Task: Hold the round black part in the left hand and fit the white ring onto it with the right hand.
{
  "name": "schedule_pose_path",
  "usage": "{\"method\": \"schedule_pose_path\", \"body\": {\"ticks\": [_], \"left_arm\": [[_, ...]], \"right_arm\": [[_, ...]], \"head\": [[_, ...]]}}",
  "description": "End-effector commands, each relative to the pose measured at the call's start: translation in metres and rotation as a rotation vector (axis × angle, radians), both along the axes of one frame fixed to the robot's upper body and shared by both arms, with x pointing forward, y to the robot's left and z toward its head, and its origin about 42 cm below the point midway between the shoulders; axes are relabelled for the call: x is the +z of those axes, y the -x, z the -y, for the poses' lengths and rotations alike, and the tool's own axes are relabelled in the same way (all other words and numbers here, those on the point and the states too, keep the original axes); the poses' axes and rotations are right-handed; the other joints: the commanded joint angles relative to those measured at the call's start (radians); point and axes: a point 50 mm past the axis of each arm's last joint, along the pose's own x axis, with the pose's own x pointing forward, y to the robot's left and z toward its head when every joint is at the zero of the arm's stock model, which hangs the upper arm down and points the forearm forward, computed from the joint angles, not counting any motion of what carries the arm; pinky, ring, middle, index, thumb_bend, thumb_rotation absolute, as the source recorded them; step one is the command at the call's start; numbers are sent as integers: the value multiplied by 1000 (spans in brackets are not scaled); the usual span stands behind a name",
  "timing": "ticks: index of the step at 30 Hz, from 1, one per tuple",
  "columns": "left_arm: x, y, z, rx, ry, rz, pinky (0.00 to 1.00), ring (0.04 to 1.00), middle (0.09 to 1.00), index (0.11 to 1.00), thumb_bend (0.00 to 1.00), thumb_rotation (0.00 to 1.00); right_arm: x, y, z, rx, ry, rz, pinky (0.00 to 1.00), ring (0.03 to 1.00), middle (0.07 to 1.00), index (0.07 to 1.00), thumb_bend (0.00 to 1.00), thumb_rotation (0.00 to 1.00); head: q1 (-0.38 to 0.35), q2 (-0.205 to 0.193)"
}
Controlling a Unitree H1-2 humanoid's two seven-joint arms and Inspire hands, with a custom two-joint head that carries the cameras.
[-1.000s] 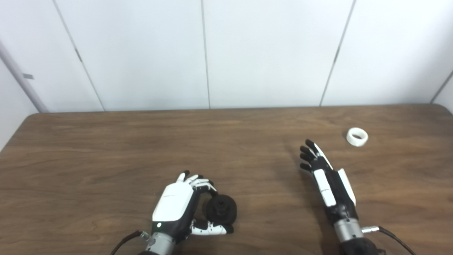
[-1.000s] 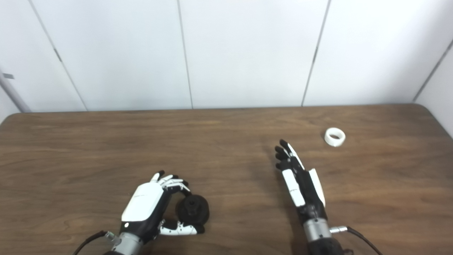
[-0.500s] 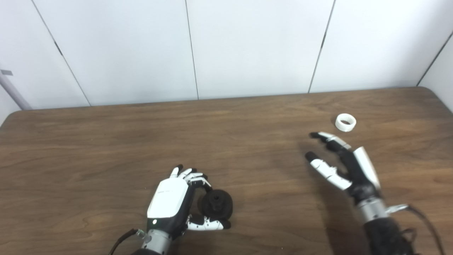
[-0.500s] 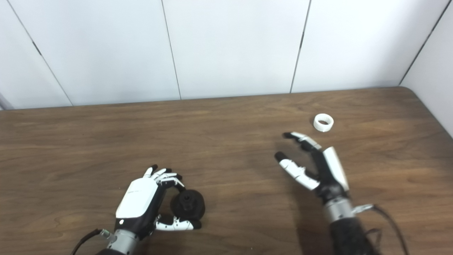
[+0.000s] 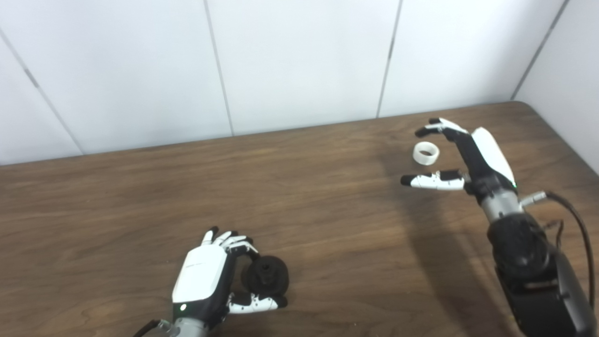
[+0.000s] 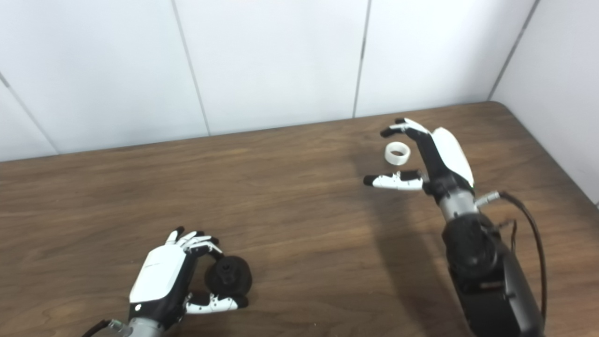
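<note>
The right robot hand [image 5: 470, 157] is hovering over the ring [image 5: 426, 153], fingers [image 5: 440, 125] and thumb spread wide and grasping nothing; the ring is lying flat on the table [image 5: 327, 196] between them, whether touched I cannot tell. Past the ring, the table's far edge is meeting the wall [image 5: 299, 61], and its right corner is lying near. Well left of the ring, toward the near edge, the left robot hand [image 5: 206, 281] is curling around the black part [image 5: 266, 276], gripping it. Bare table is stretching between the two.
</note>
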Motion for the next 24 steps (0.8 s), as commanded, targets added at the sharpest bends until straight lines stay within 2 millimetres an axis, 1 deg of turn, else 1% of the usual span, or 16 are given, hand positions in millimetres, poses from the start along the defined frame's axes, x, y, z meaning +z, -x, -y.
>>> {"method": "schedule_pose_path", "body": {"ticks": [1, 4, 8, 14, 19, 24], "left_arm": [[-24, 15, -9, -27, -40, -126, 1000, 879, 768, 482, 524, 53], [-25, 15, -13, -29, -41, -128, 1000, 878, 767, 482, 524, 53], [-25, 16, -17, -28, -42, -130, 1000, 877, 765, 482, 524, 52], [-25, 16, -23, -31, -42, -122, 1000, 873, 766, 482, 522, 51], [-25, 16, -27, -24, -44, -125, 1000, 870, 766, 482, 523, 50], [-26, 16, -28, -27, -42, -119, 1000, 865, 761, 482, 523, 51]], "right_arm": [[27, -14, 6, -7, 83, 60, 869, 911, 885, 695, 816, 272], [32, -28, 13, -32, 121, 54, 858, 911, 877, 689, 826, 254], [34, -43, 20, -68, 140, 24, 838, 919, 883, 697, 819, 247], [31, -71, 38, -114, 174, -51, 804, 909, 891, 702, 815, 230], [28, -92, 45, -147, 196, -128, 836, 922, 903, 710, 817, 266], [27, -114, 50, -151, 209, -190, 860, 943, 911, 696, 831, 264]], "head": [[-9, 0], [-40, -6], [-69, -11], [-83, -15], [-97, -17], [-100, -18]]}}
